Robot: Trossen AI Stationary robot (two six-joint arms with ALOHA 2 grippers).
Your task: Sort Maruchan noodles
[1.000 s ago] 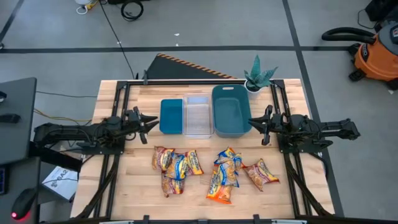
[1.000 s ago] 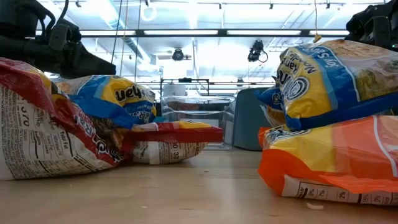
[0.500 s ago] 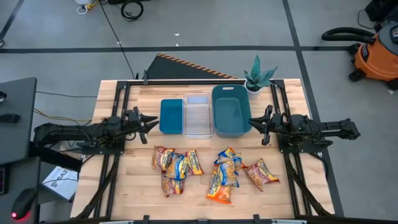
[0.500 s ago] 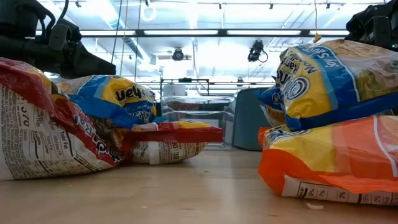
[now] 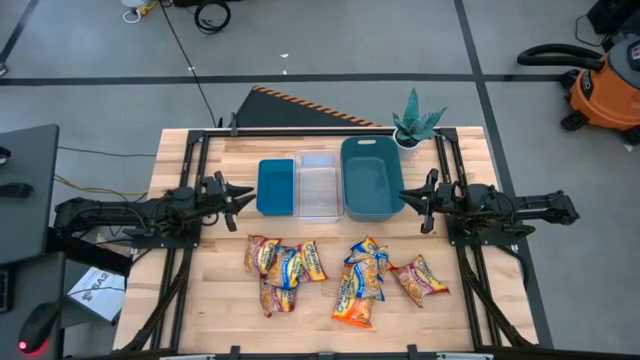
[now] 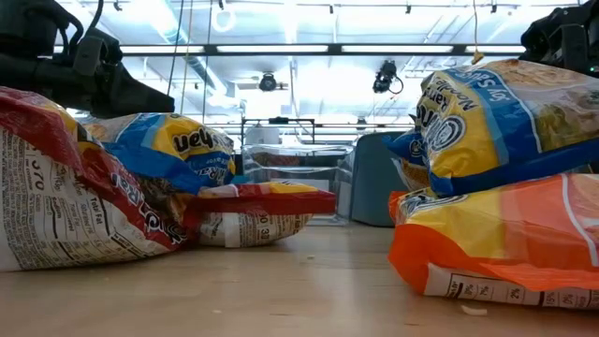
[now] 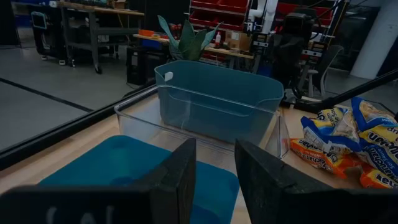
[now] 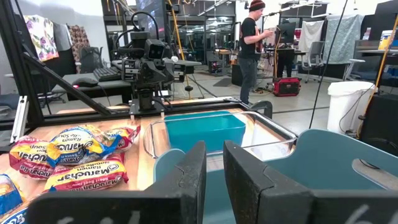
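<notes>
The noodle packets lie flat on the table in two loose heaps: a left heap (image 5: 283, 268) of red, blue-and-yellow and orange packets, and a right heap (image 5: 378, 280), partly stacked on one another. In the low view they fill both sides (image 6: 84, 187) (image 6: 505, 178). My left gripper (image 5: 243, 193) hovers left of the small teal bin (image 5: 276, 187), its fingers a narrow gap apart, empty (image 7: 214, 180). My right gripper (image 5: 408, 200) hovers at the right side of the large teal bin (image 5: 371, 177), also slightly open and empty (image 8: 214, 177).
Three bins stand in a row at the table's far middle: small teal, clear (image 5: 320, 185), large teal. A potted plant (image 5: 415, 122) sits at the far right corner. Bare wood lies near the front edge. A person (image 8: 252, 43) stands in the room beyond.
</notes>
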